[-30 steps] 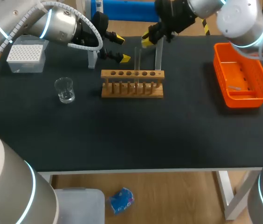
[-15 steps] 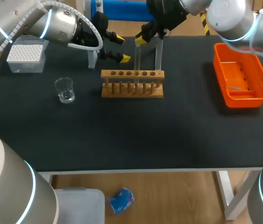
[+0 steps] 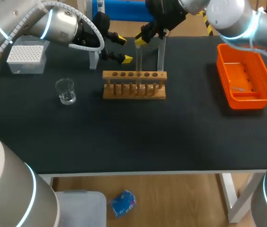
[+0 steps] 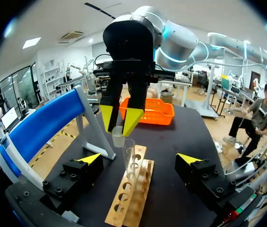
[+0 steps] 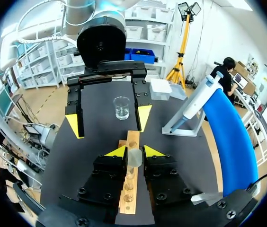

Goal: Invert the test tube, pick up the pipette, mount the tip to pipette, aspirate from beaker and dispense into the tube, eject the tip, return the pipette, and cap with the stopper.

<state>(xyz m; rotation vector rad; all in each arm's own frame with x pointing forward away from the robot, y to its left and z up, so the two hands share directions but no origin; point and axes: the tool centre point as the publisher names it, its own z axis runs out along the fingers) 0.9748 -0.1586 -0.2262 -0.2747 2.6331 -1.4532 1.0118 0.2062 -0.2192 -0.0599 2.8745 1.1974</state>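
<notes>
Right gripper [image 3: 140, 40], at the upper middle of the head view, is clenched on the stopper [image 5: 134, 158] and holds it just over the mouth of the tube [image 4: 129, 153]. The tube stands upright in the rack [image 3: 133, 85]; I cannot tell whether stopper and rim already touch. Left gripper [image 3: 122, 48], up and left of the rack, has its fingers spread wide and grasps nothing, with the tube ahead of its gap and apart from both tips. The pipette [image 5: 197, 99] rests on its stand beside the rack. Further out, the beaker [image 3: 66, 91] is at centre left, the tip box [image 3: 26, 57] at upper left and the bin [image 3: 221, 66] at right.

I judge the risk to be in the press. A stopper slightly off centre would catch the rim, and since nothing braces the thin glass, the push could tilt it, tip the rack or crack the tube. A stopper gripped askew might also pop out sideways.
</notes>
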